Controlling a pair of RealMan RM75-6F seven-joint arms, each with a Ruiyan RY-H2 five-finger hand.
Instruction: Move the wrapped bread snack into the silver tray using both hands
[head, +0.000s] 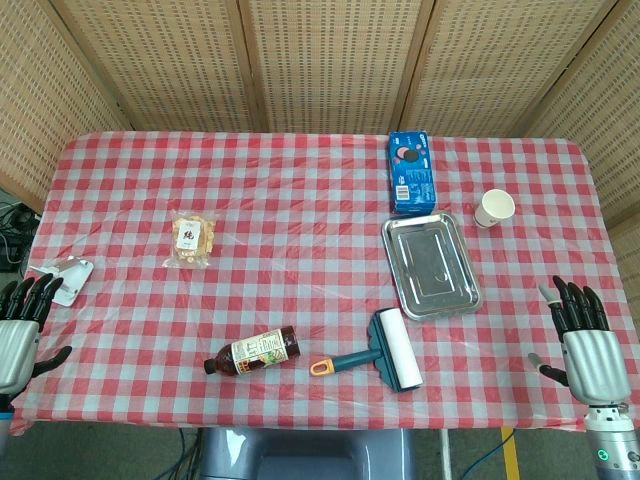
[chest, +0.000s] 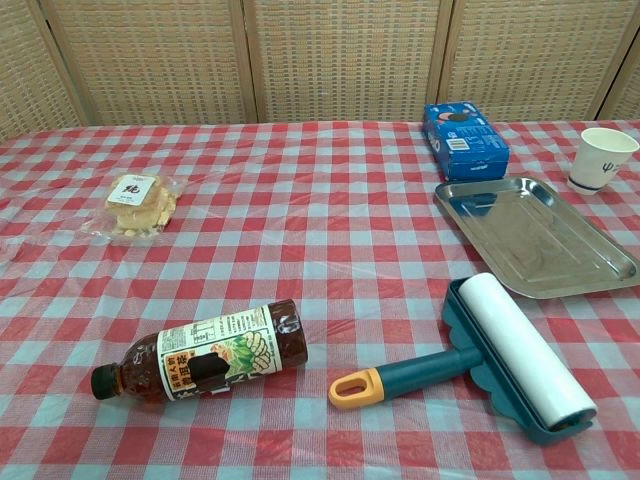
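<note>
Both our hands, left hand (head: 20, 335) and right hand (head: 588, 345), hover with fingers spread, holding nothing. Our clear-wrapped crinkly bread snack (head: 191, 239) lies flat on the checked tablecloth (head: 300, 200), well apart from the shiny rectangular silver metal tray (head: 432, 266).

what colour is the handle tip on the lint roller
Orange, on the lint roller with its teal body; clearest in the chest view.

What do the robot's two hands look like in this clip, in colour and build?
Both show only in the head view. The left hand and the right hand match except for pale grey tips on the right thumb and index finger: black fingers and thumb on a pale silver-grey, boxy palm shell. Below the right hand, the wrist section is grey with a small green ring-shaped light. No cables or sleeves are visible on either.
</note>
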